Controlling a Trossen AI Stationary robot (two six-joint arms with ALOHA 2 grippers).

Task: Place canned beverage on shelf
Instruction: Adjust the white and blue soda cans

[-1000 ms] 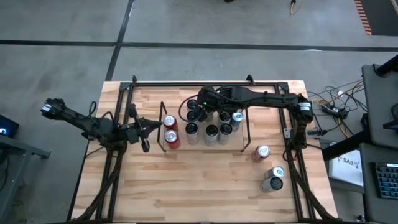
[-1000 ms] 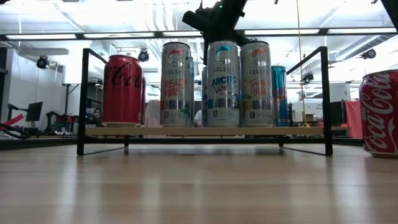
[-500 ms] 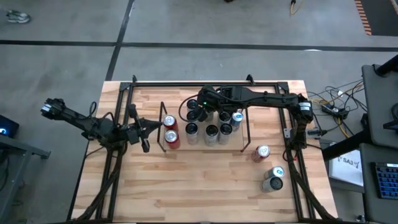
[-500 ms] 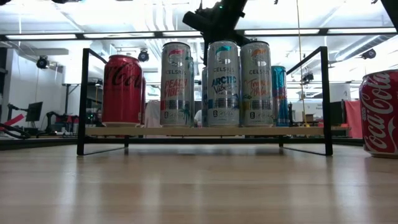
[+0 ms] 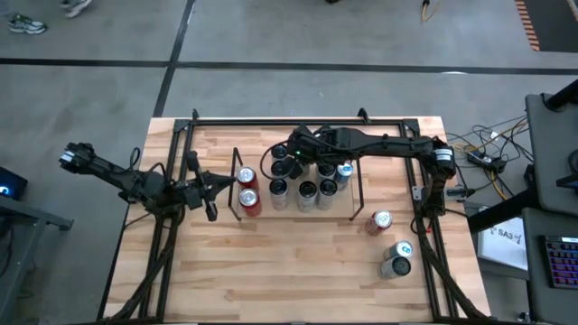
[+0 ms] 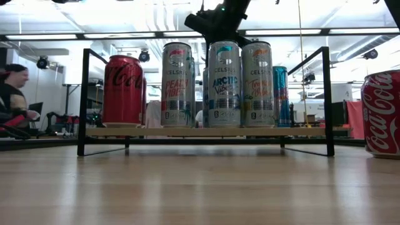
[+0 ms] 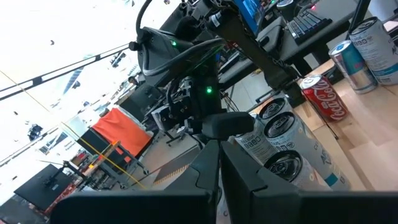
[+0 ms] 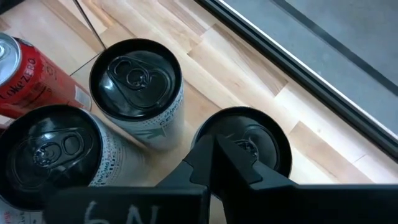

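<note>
The shelf (image 6: 206, 132), a low rack with black wire end frames and a light wood base, stands mid-table. It holds two red cans (image 5: 247, 188) at its left end and several tall silver cans (image 6: 225, 84). My right gripper (image 8: 214, 155) is shut and slants down over a dark-topped can (image 8: 264, 134) in the shelf's far row. My left gripper (image 5: 217, 186) is shut and level, just off the shelf's left end frame, and holds nothing. A red can (image 5: 379, 221) stands upright on the table right of the shelf. My right gripper's shut fingers (image 8: 233, 163) stand above the lid of the dark-topped can, slanting down from the table's right. The fingers hide the spot beneath them, so I cannot tell whether they touch the lid. The can stands upright on the shelf.
Two more cans (image 5: 397, 258) stand near the table's right edge. A black tubular frame (image 5: 271, 122) runs around the tabletop. Bare wood lies between the shelf and the near edge. A person (image 6: 12, 87) shows in the room beyond.
Both arms and all cans stand as before. A person has come into view in the room beyond the table, at the left of the low view.
</note>
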